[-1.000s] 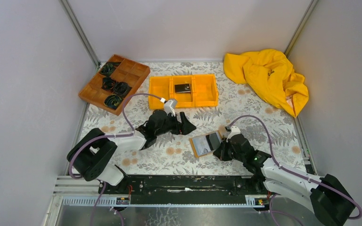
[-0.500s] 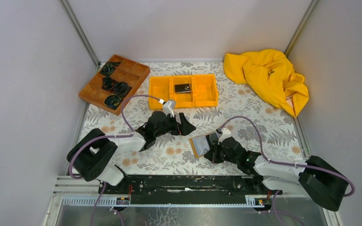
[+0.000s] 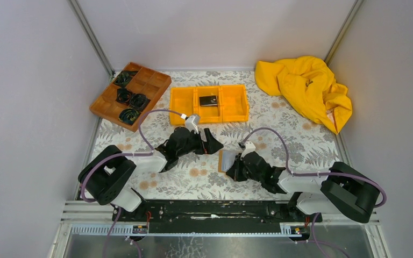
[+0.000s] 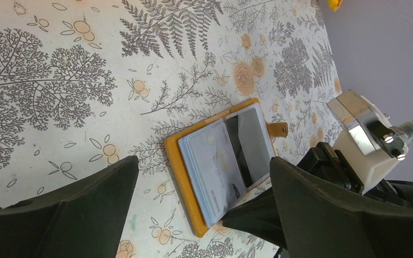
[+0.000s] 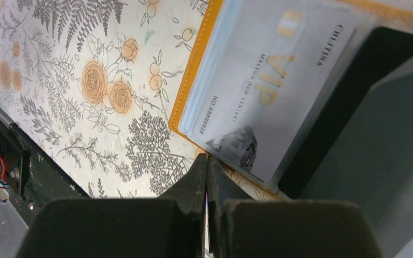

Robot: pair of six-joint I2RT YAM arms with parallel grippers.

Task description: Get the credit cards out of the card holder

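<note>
the right gripper (image 3: 235,163) has just swung in from the right and now sits across the small orange-tan folding card holder (image 3: 223,160). its two black fingers are pressed tight together with nothing between them, tips down at the holder's near edge. to me that looks like pushing the holder to turn it straight on the flowered tablecloth (image 3: 193,174). the holder lies open and flat between the two arms. a pale grey-white plastic card (image 5: 269,102) marked vip sits in its pocket, so i judge it not yet out. the left gripper (image 3: 211,143) hovers just beside the holder, jaws spread wide and holding nothing. a black flat card (image 3: 208,100) lies well apart in the middle compartment of the yellow-orange plastic bin (image 3: 234,105).

a second ago the holder was in plain view. now the right arm is folded a little further left and hides the right part of it. the left arm has barely shifted, and only its jaws have widened.
</note>
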